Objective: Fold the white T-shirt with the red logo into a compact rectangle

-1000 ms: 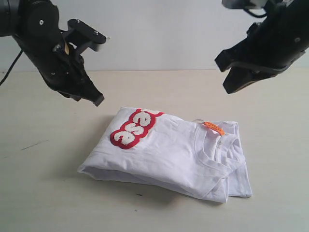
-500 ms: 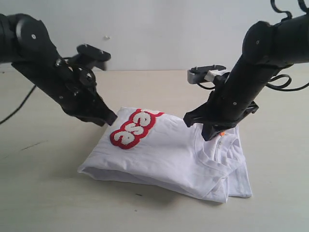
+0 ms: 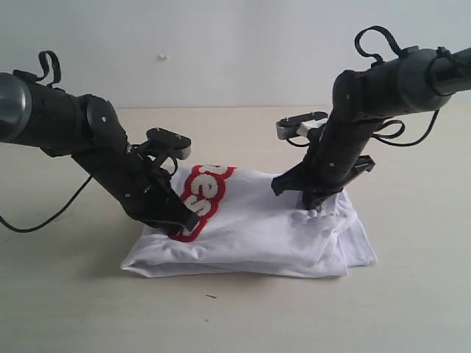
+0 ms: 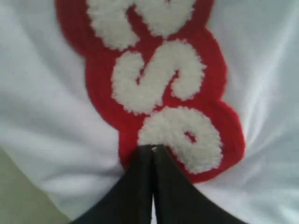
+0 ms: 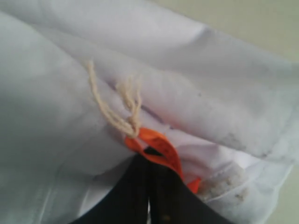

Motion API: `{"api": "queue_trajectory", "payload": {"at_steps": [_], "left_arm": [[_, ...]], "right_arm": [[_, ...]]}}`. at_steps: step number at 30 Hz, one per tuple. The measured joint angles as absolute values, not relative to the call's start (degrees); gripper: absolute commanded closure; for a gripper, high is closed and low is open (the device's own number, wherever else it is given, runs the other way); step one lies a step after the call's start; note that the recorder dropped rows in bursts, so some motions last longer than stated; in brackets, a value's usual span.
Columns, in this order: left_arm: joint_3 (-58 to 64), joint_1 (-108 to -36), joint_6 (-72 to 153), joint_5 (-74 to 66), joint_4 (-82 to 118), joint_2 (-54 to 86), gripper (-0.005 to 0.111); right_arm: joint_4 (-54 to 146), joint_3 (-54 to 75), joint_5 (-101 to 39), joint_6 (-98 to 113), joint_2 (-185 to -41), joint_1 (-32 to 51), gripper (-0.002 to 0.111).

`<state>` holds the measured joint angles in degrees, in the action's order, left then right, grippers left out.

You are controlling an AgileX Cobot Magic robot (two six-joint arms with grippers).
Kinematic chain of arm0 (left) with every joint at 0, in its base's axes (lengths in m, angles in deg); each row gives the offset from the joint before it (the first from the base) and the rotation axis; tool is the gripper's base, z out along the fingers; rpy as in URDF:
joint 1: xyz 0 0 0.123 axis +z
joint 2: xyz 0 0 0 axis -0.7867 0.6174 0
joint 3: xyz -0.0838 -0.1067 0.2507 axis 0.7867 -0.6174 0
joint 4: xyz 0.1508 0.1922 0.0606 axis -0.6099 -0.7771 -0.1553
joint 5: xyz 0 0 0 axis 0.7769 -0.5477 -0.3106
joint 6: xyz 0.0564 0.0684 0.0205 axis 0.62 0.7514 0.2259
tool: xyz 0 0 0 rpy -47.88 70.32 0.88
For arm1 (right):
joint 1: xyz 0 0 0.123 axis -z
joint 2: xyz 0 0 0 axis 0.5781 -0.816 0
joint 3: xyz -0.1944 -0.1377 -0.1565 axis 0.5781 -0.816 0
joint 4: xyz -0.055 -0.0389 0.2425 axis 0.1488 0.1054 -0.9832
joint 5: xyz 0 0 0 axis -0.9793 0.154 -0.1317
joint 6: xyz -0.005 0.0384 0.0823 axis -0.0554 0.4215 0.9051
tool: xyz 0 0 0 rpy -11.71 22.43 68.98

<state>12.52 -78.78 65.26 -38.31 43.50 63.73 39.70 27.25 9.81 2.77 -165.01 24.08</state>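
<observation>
The table (image 3: pixel 73 294) carries the white T-shirt (image 3: pixel 257 235) at the centre of the exterior view, already gathered into a stacked, roughly rectangular bundle; its right-hand end looks looser and less square than the left. The left arm (image 3: pixel 88 147) reaches in from the left of the frame and the right arm (image 3: pixel 368 95) from the upper right, both angled down onto the cloth. The left gripper (image 3: pixel 184 224) has its jaws together, with nothing between them, and its tip rests against the lower lobe of the red logo (image 3: pixel 202 195) near the bundle's left edge. The right gripper (image 3: pixel 318 206) likewise has its jaws together, tip down on the collar end, touching the orange tag (image 5: pixel 161 149); whether the tag is nipped cannot be told. A loose cream string (image 5: pixel 114 105) lies just beside the tag. Assessment: folding appears largely complete, and the step in hand is sliding the bundle across the table with both closed grippers pressed on it. The next move is to keep both grippers down on the cloth and slide the whole bundle to the left.
</observation>
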Motion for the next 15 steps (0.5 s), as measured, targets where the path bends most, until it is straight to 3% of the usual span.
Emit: {"api": "queue_trajectory", "payload": {"at_steps": [6,15], "left_arm": [[13.1,-77.4,60.0,-40.3,39.2,63.7,0.107],[12.8,-70.1,59.2,-40.9,38.0,62.5,0.107]], "right_arm": [[39.1,36.1,12.4,2.3,-170.1,24.1,0.108],[36.7,37.3,16.3,0.0,-170.0,23.7,0.108]]}}
